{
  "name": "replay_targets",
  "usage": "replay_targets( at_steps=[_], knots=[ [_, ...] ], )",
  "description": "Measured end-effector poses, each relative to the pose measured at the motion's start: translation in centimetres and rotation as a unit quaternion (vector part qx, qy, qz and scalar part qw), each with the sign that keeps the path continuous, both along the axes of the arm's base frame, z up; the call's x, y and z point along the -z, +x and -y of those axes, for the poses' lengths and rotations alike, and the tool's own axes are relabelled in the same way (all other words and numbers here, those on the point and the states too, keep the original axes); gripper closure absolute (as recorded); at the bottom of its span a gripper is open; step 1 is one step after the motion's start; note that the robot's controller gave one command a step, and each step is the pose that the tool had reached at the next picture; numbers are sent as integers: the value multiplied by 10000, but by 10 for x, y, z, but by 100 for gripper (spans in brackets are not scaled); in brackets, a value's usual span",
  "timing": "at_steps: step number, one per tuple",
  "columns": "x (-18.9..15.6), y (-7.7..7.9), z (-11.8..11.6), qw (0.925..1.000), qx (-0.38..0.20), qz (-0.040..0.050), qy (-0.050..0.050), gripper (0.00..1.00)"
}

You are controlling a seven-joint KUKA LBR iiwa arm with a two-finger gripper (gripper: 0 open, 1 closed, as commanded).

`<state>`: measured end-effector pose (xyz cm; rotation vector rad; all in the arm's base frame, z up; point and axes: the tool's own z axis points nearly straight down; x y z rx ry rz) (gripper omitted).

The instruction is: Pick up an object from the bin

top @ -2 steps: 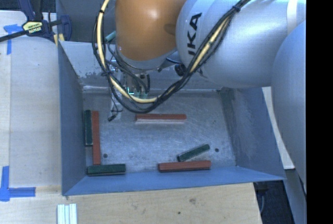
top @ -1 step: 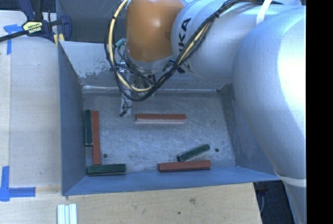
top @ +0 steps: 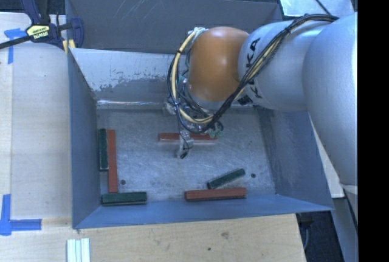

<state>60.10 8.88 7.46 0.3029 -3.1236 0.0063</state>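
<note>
My gripper [top: 183,148] hangs low in the middle of the bin, under the orange wrist cover. It is directly over a thin red-brown bar [top: 166,138] that lies flat and crosswise on the bin floor. The bar's middle is hidden behind the gripper, and its two ends stick out left and right. A dark green bar [top: 225,179] lies tilted on the floor to the front right of the gripper. Just in front of that, a second red-brown bar [top: 216,194] lies along the front wall.
Along the left wall lie a dark green bar [top: 103,149] and a red-brown bar [top: 112,162], side by side. Another dark green bar [top: 124,198] sits in the front left corner. The arm and its cables cover the back right of the bin.
</note>
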Motion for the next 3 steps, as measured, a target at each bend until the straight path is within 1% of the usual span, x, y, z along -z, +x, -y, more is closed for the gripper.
replay_targets(
  at_steps=[1, 2, 3],
  knots=[
    [-3, 2, -5, 10000, -13, 27, 26, 100],
    [-67, -53, 50, 10000, 60, 28, 11, 100],
    [-150, -27, 56, 10000, -32, 77, 22, 100]
  ],
)
